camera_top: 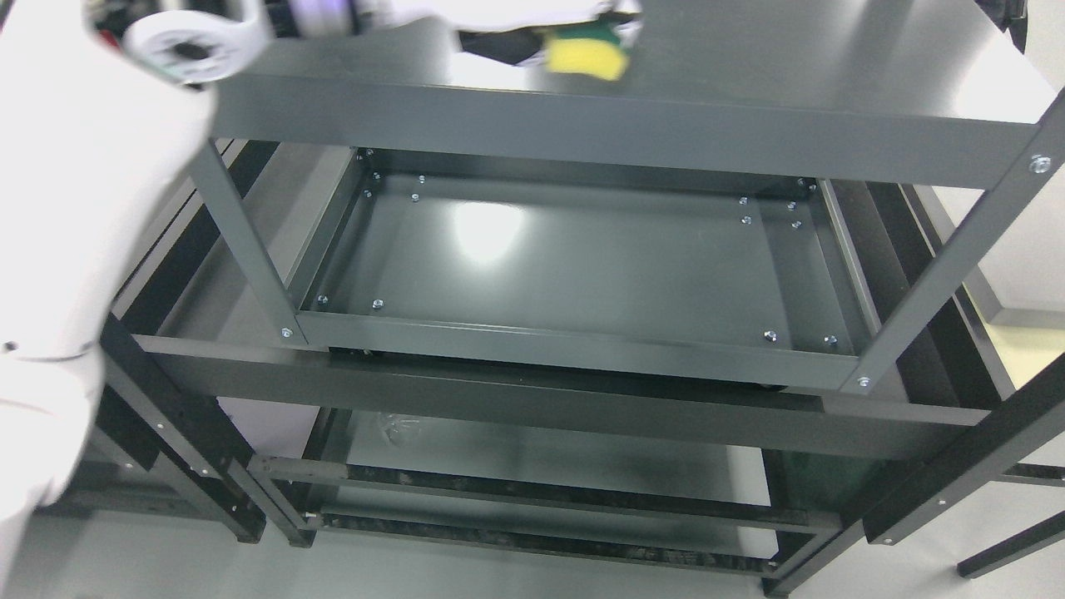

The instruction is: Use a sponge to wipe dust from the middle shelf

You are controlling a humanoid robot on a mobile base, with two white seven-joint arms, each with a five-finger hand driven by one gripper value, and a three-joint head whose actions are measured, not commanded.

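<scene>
A yellow sponge with a green scouring side (pixel 586 56) is at the top edge of the head view, held just over the dark top shelf (pixel 790 58). My left hand (pixel 541 37) is shut on it, and the picture's top edge cuts most of the hand off. The white left arm (pixel 75 208) comes up the left side and bends at a round joint (pixel 190 46). The middle shelf (pixel 566 266), a dark grey metal tray with bolts at its corners, lies lower, below the sponge and apart from it. A light glare shows on it.
The rack's grey front rail (pixel 582 121) and slanted uprights (pixel 250 241) (pixel 948 266) frame the opening to the middle shelf. A lower shelf (pixel 541 466) and black crossbars (pixel 516 482) sit beneath. Pale floor surrounds the rack.
</scene>
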